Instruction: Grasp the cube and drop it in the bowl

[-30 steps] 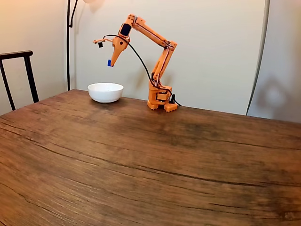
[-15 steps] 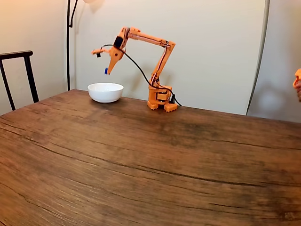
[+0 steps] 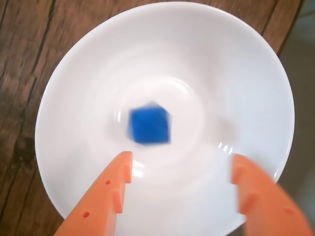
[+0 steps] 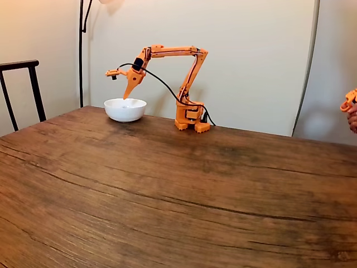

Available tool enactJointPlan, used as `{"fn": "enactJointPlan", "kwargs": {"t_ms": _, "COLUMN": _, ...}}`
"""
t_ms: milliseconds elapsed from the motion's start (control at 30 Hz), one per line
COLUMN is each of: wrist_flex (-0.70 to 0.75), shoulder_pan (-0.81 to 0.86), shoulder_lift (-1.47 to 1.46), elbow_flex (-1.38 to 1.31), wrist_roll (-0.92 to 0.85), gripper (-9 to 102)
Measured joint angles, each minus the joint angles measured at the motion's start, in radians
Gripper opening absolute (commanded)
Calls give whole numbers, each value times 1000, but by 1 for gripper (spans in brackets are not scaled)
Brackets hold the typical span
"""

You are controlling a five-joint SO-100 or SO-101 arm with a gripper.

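The cube (image 3: 149,123) is blurred in the wrist view, so its edges are soft and whether it rests on the bowl floor cannot be told; in the fixed view the bowl (image 4: 125,109) wall hides it. The gripper (image 3: 182,169) has its orange fingers (image 3: 106,199) cut off by the lower frame edge, spread wide and holding nothing. The cube sits near the centre of the bowl (image 3: 256,78), beyond the fingertips, nearer the left finger. It shows one roughly square face, no long axis.
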Motion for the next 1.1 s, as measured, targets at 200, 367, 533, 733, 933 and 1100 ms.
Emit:
{"fn": "enactJointPlan", "kwargs": {"t_ms": 200, "wrist_flex": -5, "shoulder_pan": -12, "shoulder_lift": 5, "elbow_flex": 0, "wrist_roll": 0, "gripper": 32}}
{"fn": "enactJointPlan", "kwargs": {"t_ms": 367, "wrist_flex": 20, "shoulder_pan": -95, "shoulder_lift": 8, "elbow_flex": -26, "wrist_roll": -12, "gripper": 24}}
{"fn": "enactJointPlan", "kwargs": {"t_ms": 533, "wrist_flex": 91, "shoulder_pan": -204, "shoulder_lift": 8, "elbow_flex": -138, "wrist_roll": -29, "gripper": 5}}
{"fn": "enactJointPlan", "kwargs": {"t_ms": 733, "wrist_flex": 204, "shoulder_pan": -367, "shoulder_lift": 8, "elbow_flex": -288, "wrist_roll": -104, "gripper": 2}}
{"fn": "enactJointPlan", "kwargs": {"t_ms": 933, "wrist_flex": 258, "shoulder_pan": -545, "shoulder_lift": 8, "elbow_flex": -387, "wrist_roll": -178, "gripper": -1}}
{"fn": "enactJointPlan", "kwargs": {"t_ms": 1100, "wrist_flex": 259, "shoulder_pan": -710, "shoulder_lift": 8, "elbow_flex": -419, "wrist_roll": -232, "gripper": -1}}
